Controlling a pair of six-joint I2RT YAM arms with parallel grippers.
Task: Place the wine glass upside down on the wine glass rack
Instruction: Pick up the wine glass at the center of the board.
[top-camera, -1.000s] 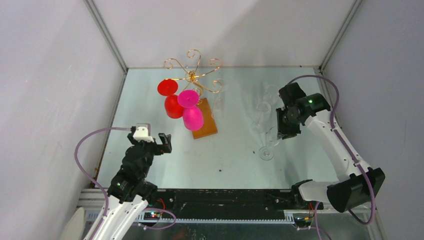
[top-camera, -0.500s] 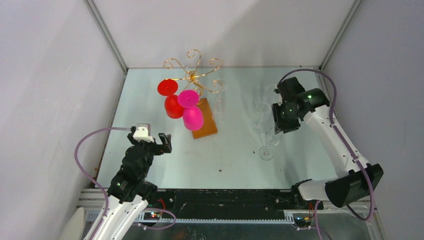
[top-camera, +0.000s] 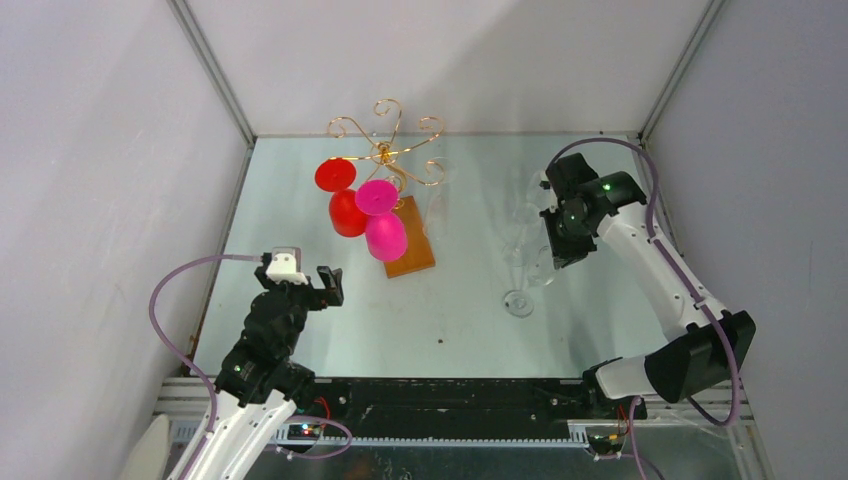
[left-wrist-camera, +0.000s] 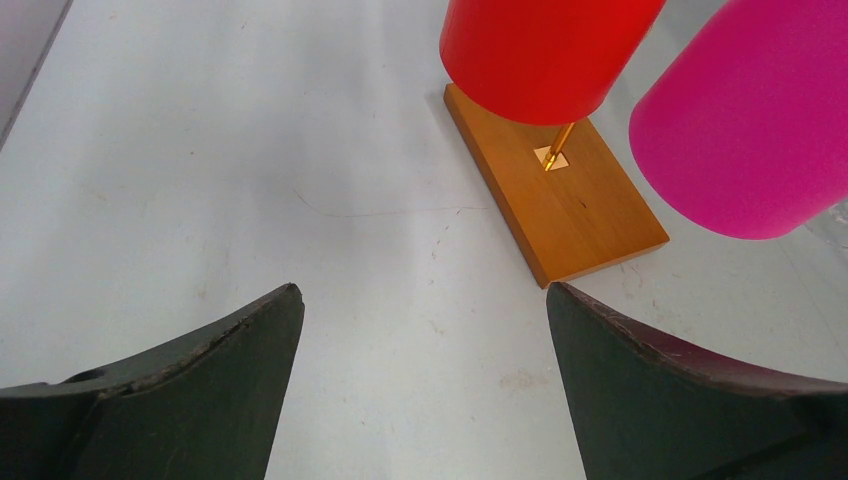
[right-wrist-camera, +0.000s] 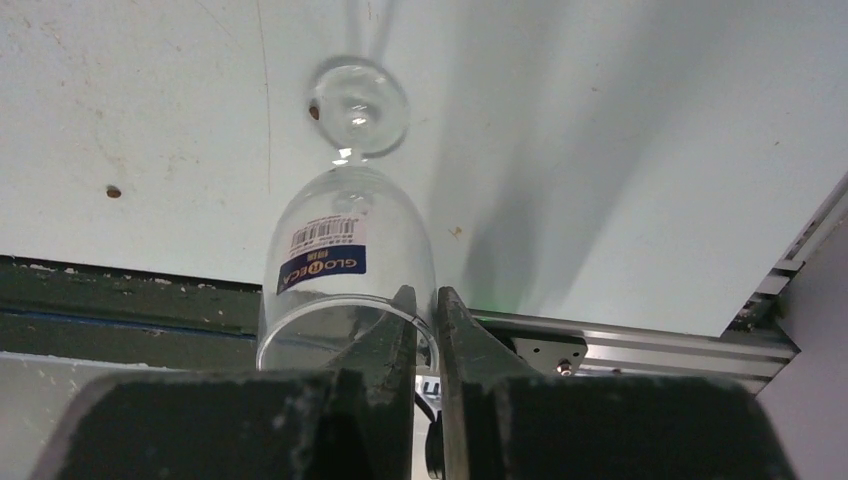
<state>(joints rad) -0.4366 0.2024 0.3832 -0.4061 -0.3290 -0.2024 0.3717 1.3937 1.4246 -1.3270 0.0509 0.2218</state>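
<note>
One wine glass (top-camera: 532, 280), mid-right of frame, is rim-pinched by the right gripper (top-camera: 556, 255) and is not yet moving toward the wine glass rack (top-camera: 385, 150), so carry is judged not begun. Left gripper (left-wrist-camera: 422, 300) is spread.

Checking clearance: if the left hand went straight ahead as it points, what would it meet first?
The left hand would likely meet the wine glass rack's hanging red cup or its base; depth unclear.
</note>
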